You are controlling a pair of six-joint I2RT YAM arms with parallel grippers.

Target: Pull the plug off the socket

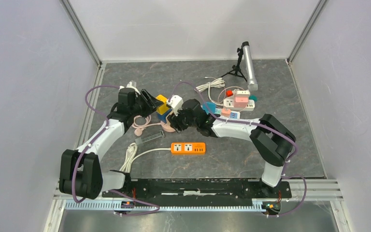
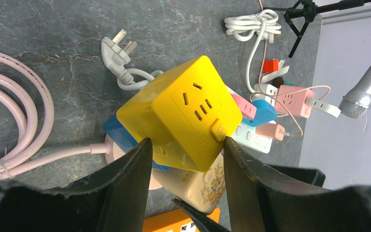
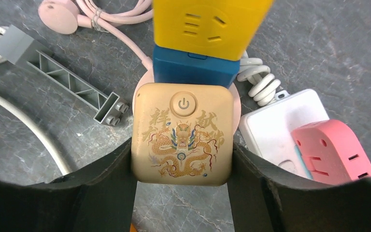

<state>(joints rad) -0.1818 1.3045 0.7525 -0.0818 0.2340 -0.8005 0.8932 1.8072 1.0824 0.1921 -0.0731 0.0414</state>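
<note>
Past the orange strip (image 1: pixel 188 148), near the tabletop's middle, the right jaws are gripping the beige plug (image 3: pixel 182 140) by its sides. It is sitting against a blue block (image 3: pixel 193 65) touching the yellow socket (image 2: pixel 183 116), which the left jaws are clamping.

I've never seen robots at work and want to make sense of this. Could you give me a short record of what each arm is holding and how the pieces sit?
Left gripper: closed on the yellow socket cube
Right gripper: closed on the beige dragon cube
Between the cubes: blue block, apparently touching both
Plug pulled off: not yet; the three pieces look joined in a row
Also on the table: orange power strip, pink cable
</note>
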